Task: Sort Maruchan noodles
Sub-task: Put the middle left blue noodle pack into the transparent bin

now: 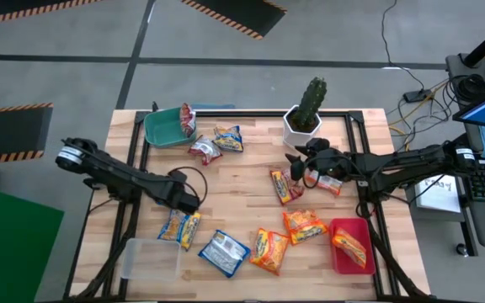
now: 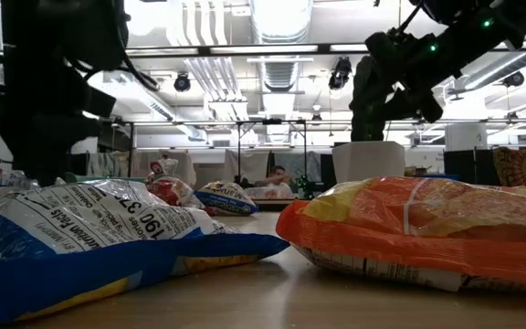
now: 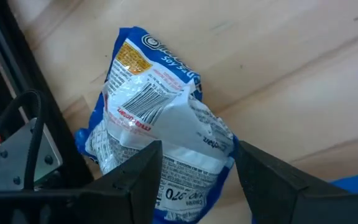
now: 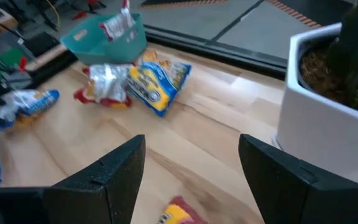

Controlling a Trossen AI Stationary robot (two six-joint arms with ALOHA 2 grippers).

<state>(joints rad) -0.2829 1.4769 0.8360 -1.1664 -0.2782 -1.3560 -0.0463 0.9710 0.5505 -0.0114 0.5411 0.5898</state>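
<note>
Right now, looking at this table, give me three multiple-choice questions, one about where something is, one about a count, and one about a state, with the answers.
1. Where is the cactus?
A. at the table's far edge, by the right end effector
B. in the green tray
C. beside the clear tray

2. How many noodle packets lie in the red tray?
A. none
B. one
C. three

3. What state is the left end effector in?
A. shut on a packet
B. open over a blue packet
C. inside the green tray

Answers: 1 A, the high view shows its white pot next to that arm's tip. 2 B, a single orange packet lies there. 3 B, the left wrist view shows its fingers spread above the packet.
</note>
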